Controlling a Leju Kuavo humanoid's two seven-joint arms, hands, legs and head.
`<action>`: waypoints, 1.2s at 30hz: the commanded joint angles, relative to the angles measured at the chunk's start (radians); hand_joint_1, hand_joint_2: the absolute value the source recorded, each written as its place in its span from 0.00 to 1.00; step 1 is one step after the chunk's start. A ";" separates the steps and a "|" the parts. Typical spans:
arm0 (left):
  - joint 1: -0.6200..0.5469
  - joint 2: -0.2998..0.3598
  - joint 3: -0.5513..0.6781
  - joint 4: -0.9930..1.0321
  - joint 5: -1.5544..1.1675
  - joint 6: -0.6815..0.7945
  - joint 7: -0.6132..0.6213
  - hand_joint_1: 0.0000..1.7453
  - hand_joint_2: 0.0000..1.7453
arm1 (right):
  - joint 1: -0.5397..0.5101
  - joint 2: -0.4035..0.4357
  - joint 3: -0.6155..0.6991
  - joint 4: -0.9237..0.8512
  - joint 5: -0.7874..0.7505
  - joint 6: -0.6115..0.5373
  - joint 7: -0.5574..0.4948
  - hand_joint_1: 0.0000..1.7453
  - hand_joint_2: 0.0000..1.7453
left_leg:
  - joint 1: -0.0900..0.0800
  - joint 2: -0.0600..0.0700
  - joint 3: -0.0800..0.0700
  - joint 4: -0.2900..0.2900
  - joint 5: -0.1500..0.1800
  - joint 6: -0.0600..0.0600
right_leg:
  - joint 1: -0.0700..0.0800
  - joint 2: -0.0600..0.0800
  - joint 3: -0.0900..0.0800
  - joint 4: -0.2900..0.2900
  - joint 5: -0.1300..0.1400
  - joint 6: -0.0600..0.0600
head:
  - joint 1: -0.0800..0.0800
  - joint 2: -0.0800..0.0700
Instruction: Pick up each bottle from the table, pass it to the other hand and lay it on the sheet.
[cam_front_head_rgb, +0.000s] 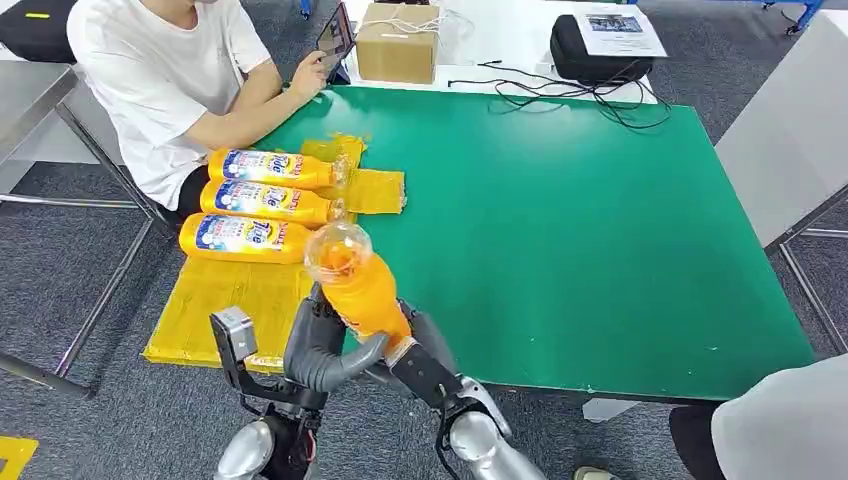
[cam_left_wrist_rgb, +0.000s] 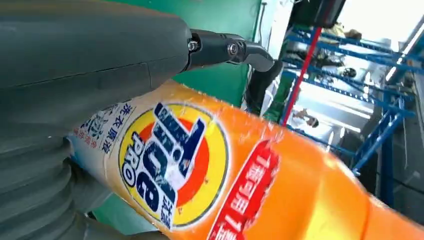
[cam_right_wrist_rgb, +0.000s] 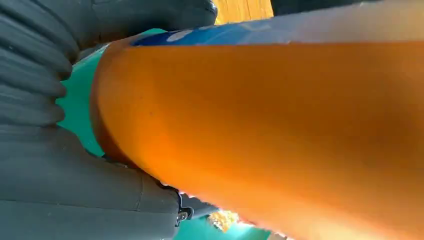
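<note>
Head view, left hand (cam_front_head_rgb: 320, 345) and right hand (cam_front_head_rgb: 425, 365) gripping orange bottle (cam_front_head_rgb: 358, 285)

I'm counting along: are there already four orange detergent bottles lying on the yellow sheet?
No, three orange detergent bottles lie on the yellow sheet; a fourth orange bottle is up in the robot's hands.

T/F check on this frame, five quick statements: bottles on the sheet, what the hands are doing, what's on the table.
1. Three orange plastic detergent bottles lie side by side on the yellow sheet. True.
2. Both the left robot hand and the right robot hand are on a fourth orange bottle. True.
3. That held bottle lies flat on the green table. False: it is raised, cap end tilted up toward the camera.
4. The brown cardboard box sits on the green table. False: it is on the white table beyond.
5. The person is holding one bottle. False: they hold a tablet.
</note>
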 joint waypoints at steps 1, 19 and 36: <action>-0.046 -0.004 -0.019 0.031 0.002 -0.012 -0.002 0.00 1.00 | -0.044 -0.030 0.098 0.085 0.014 0.025 0.006 1.00 1.00 | 0.001 -0.003 0.005 0.000 -0.002 -0.002 | 0.001 0.000 0.005 0.000 -0.002 -0.002 | 0.000 0.000; -0.046 -0.009 -0.041 0.040 -0.154 0.045 -0.062 1.00 1.00 | -0.045 -0.072 0.137 0.018 0.089 0.025 0.113 1.00 1.00 | 0.001 -0.003 0.004 0.000 -0.002 -0.002 | 0.001 -0.001 0.005 0.000 -0.002 -0.002 | 0.000 0.000; -0.080 0.006 0.019 0.059 -0.195 0.120 -0.052 1.00 1.00 | 0.007 -0.027 0.052 -0.104 0.122 -0.224 0.055 0.00 0.00 | 0.001 -0.003 0.004 0.000 -0.002 -0.002 | 0.001 0.000 0.005 0.000 -0.002 -0.002 | 0.000 0.000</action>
